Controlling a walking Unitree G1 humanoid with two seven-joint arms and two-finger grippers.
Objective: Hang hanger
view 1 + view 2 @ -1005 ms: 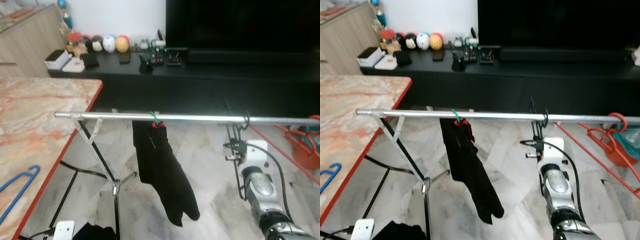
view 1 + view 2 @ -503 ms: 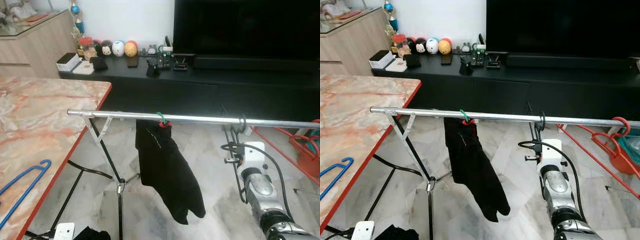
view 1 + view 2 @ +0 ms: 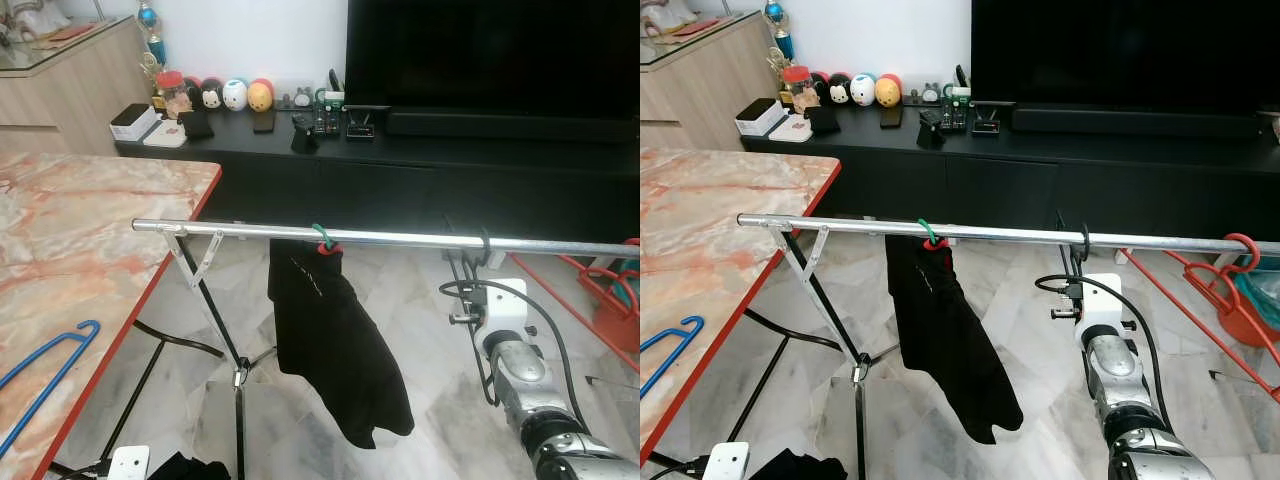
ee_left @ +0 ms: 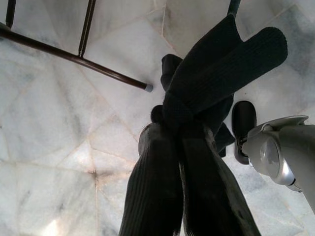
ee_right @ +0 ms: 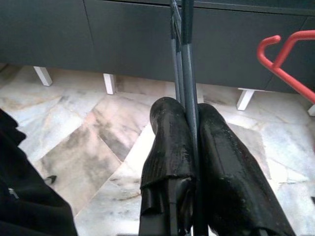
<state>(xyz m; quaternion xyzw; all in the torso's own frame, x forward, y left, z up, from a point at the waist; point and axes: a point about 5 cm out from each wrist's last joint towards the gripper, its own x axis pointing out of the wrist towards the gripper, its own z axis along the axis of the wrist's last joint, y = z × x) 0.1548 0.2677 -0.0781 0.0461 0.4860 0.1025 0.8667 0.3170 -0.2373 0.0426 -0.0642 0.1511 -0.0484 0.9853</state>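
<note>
Gripping dark hanger (image 5: pixel 183 64) | right jaws (image 5: pixel 189 115) clamped | hook apparently over rail (image 3: pixel 990 234)

My two head views look forward and down from above the clothes rail (image 3: pixel 340 237), sharing it across mid-frame. Left wrist camera faces the marble floor (image 4: pixel 59 123) closely. Right wrist camera looks along its fingers (image 5: pixel 170 147) toward the dark cabinet (image 5: pixel 98 34).
</note>
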